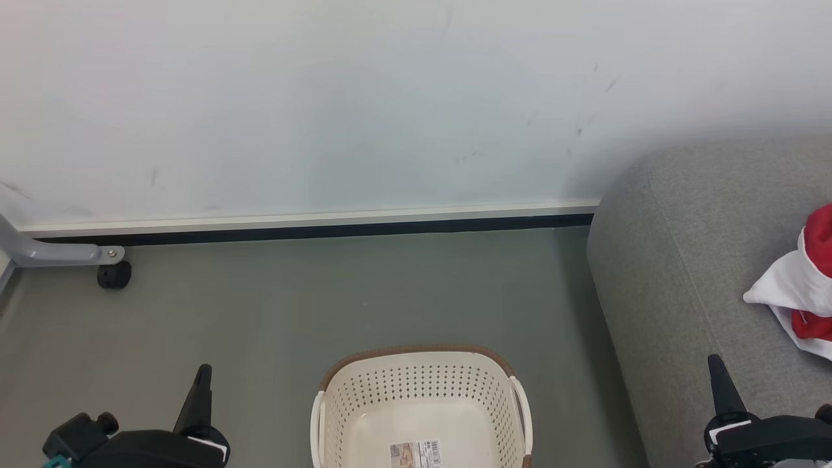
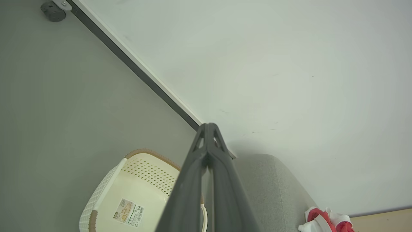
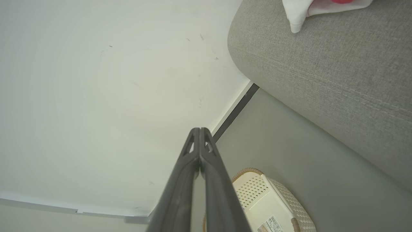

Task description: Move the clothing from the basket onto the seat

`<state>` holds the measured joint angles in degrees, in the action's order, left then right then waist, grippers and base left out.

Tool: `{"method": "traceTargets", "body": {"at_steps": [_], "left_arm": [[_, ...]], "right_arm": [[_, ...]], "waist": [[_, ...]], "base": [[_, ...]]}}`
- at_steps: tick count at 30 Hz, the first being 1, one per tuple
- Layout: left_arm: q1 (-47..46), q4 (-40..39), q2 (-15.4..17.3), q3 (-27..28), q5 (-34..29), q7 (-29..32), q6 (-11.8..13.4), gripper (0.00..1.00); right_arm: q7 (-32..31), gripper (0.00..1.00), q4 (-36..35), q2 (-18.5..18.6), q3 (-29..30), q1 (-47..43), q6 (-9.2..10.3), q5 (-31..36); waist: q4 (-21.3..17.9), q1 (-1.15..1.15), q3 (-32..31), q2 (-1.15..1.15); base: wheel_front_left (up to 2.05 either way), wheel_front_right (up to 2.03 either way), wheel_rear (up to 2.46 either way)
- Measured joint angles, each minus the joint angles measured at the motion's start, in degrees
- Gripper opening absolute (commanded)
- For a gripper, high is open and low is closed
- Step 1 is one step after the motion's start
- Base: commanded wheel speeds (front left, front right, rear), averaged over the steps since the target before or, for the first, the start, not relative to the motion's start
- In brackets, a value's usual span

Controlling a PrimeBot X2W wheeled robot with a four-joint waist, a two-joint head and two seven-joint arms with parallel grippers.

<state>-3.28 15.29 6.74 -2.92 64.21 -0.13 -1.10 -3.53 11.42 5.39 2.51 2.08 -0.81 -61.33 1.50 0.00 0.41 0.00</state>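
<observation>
The cream basket (image 1: pixel 422 396) with a brown rim stands on the floor at the bottom centre, holding nothing but a barcode sticker (image 1: pixel 416 453). Red and white clothing (image 1: pixel 803 286) lies on the grey seat (image 1: pixel 689 260) at the right edge. My left gripper (image 1: pixel 203 377) is shut with nothing in it, at the lower left beside the basket. At the lower right, over the seat's front edge, my right gripper (image 1: pixel 716 367) is shut and holds nothing. The left wrist view shows the basket (image 2: pixel 135 180), seat (image 2: pixel 270 190) and clothing (image 2: pixel 325 220); the right wrist view shows the basket (image 3: pixel 273 206), seat (image 3: pixel 325 71) and clothing (image 3: pixel 309 8).
A white wall with a dark baseboard (image 1: pixel 312 229) runs behind the basket. A grey metal leg with a black caster (image 1: pixel 114 274) stands at the far left. Grey floor (image 1: pixel 273 312) lies between the caster and the seat.
</observation>
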Motion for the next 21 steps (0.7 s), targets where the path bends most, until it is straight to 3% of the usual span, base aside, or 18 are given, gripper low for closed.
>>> {"method": "traceTargets", "body": {"at_steps": [21], "left_arm": [[-0.9,0.91,-2.4,4.55,15.08,3.67,-3.32,0.0]], "right_arm": [[-1.57,0.0,3.11,-1.64,2.87,1.6,-3.33,-16.79]], "waist": [[-0.86,0.0,-0.17,0.0]], "base": [[0.0,0.0,0.0]]}}
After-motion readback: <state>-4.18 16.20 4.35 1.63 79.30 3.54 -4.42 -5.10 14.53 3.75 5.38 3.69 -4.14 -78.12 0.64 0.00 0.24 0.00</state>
